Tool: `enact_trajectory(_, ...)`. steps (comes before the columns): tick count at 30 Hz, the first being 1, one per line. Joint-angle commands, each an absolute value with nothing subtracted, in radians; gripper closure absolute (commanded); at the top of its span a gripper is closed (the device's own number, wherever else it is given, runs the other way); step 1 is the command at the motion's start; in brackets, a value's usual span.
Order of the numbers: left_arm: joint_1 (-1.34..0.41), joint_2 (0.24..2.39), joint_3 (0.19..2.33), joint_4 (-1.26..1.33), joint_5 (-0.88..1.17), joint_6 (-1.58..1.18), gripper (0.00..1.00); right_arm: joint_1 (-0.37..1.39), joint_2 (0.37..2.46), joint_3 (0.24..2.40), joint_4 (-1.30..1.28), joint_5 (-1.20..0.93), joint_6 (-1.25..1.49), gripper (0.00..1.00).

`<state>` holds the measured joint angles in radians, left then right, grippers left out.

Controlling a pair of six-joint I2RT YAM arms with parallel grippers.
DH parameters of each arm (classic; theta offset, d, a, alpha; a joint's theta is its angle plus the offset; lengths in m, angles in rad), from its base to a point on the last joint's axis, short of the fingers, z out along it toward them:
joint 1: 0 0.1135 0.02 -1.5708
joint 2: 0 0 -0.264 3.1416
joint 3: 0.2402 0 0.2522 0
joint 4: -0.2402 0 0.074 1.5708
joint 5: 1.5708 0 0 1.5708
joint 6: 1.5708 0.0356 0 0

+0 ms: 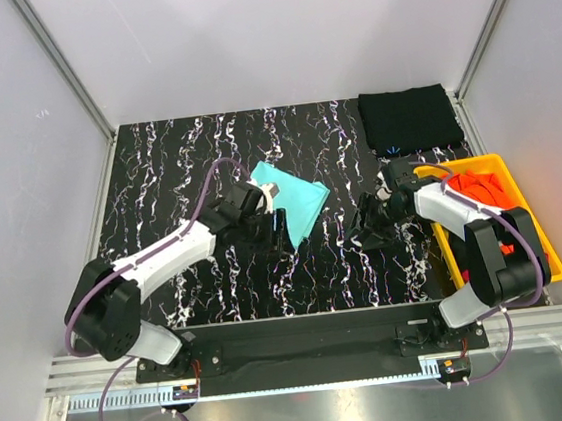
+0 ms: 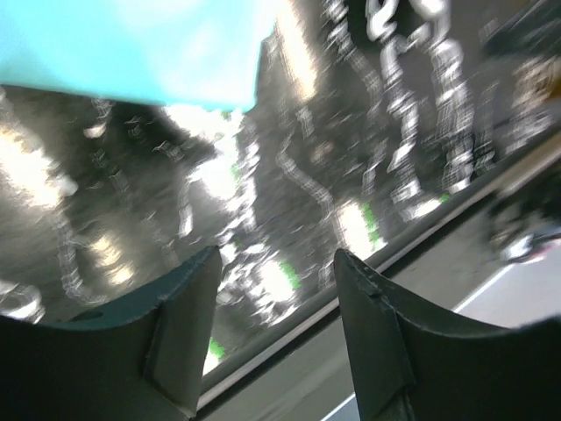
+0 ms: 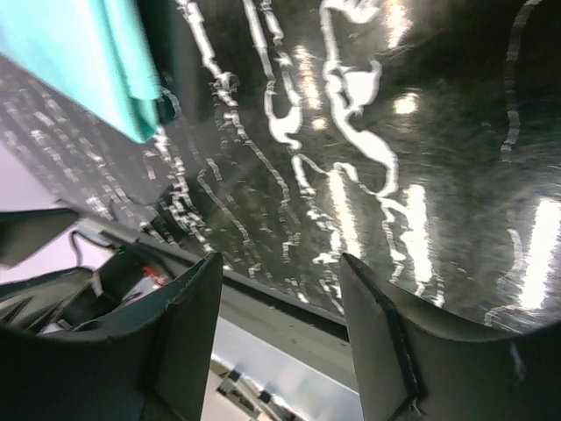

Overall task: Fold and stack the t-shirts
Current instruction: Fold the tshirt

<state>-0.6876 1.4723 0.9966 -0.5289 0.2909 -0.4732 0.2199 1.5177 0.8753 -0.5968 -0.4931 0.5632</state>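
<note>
A light teal t-shirt (image 1: 298, 203) lies partly folded on the black marbled table, near the middle. It also shows at the top left of the left wrist view (image 2: 131, 44) and of the right wrist view (image 3: 79, 53). My left gripper (image 1: 271, 234) (image 2: 276, 254) is open and empty, at the shirt's near left edge. My right gripper (image 1: 362, 234) (image 3: 279, 259) is open and empty, over bare table to the right of the shirt. A folded black t-shirt (image 1: 410, 119) lies at the back right. A bright orange t-shirt (image 1: 480, 190) lies in the bin. No magenta shirt is in view.
A yellow plastic bin (image 1: 541, 243) stands at the right edge of the table, beside my right arm. White walls close in the table on the left, back and right. The table's near edge and metal rail (image 3: 289, 307) show below both grippers.
</note>
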Motion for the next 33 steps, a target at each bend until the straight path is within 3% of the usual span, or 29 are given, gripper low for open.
enact_trajectory(1, -0.661, 1.434, 0.870, -0.254, 0.394, -0.744, 0.41, 0.224, 1.476, 0.868, -0.480, -0.586, 0.620, 0.37)
enact_trajectory(5, -0.653, 1.318, 0.594, 0.212, 0.293, -1.026, 0.37, 0.224, 1.447, 0.862, -0.483, -0.583, 0.609, 0.36)
enact_trajectory(14, -0.644, 1.413, 0.434, 0.537, 0.109, -1.301, 0.35, 0.224, 1.414, 0.821, -0.482, -0.617, 0.600, 0.36)
enact_trajectory(21, -0.667, 1.460, 0.374, 0.555, -0.067, -1.489, 0.44, 0.224, 1.390, 0.815, -0.483, -0.618, 0.600, 0.35)
enact_trajectory(33, -0.749, 1.634, 0.456, 0.488, -0.124, -1.658, 0.51, 0.225, 1.468, 0.868, -0.482, -0.630, 0.581, 0.33)
